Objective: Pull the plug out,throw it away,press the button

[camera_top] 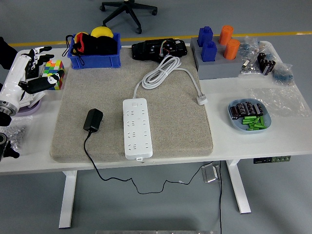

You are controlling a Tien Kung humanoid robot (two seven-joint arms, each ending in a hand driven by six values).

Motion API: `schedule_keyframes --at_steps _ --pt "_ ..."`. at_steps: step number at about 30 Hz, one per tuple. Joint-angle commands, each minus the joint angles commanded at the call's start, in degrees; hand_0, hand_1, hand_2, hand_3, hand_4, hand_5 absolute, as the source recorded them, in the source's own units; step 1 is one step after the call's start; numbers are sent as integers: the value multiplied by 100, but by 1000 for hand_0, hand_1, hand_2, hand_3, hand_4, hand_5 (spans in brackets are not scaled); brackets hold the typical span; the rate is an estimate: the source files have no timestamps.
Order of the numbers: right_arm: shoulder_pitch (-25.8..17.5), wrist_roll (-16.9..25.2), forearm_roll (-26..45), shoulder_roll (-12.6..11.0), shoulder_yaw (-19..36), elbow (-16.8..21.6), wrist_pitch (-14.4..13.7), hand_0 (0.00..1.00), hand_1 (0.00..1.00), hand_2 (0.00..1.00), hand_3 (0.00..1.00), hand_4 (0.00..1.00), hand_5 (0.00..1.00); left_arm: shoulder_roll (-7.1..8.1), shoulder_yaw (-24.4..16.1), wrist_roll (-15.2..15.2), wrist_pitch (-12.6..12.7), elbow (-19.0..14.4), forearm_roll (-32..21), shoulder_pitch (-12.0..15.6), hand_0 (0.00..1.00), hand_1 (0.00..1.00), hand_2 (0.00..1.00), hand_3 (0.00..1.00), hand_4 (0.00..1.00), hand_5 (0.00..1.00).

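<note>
— The black plug (92,119)?
— Lies unplugged on the grey mat (170,117), left of the white power strip (136,127), centre frame.
— Your hand?
— My left hand (30,73), upper left, fingers loosely spread, holding nothing.

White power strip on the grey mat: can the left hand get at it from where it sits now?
Probably yes. The left hand hangs open at the table's left edge, and the grey mat between it and the white power strip holds only a black adapter.

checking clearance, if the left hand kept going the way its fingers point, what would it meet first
Probably the multicoloured cube: the left hand points right and slightly away, fingers open, almost at it. Height above the table is unclear.
</note>
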Motion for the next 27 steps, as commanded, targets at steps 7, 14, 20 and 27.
schedule_keyframes --at_steps 7,14,20,27 --pt "44 -5 14 -34 -53 -3 6 753 704 717 730 774 627 6 -47 42 -17 -10 69 -2 827 791 773 854 746 178" --pt "144 -18 35 -46 -142 -23 28 753 706 717 730 773 628 49 -54 94 -59 -1 114 -106 828 790 775 855 745 188" --pt "70 -18 49 -68 -191 -11 24 753 706 718 729 774 629 64 -10 116 -72 -22 112 -44 828 789 776 854 744 189" --pt "43 -20 25 -39 -192 -19 4 755 710 718 730 775 630 52 -26 138 -90 -40 134 9 828 788 777 854 739 193"
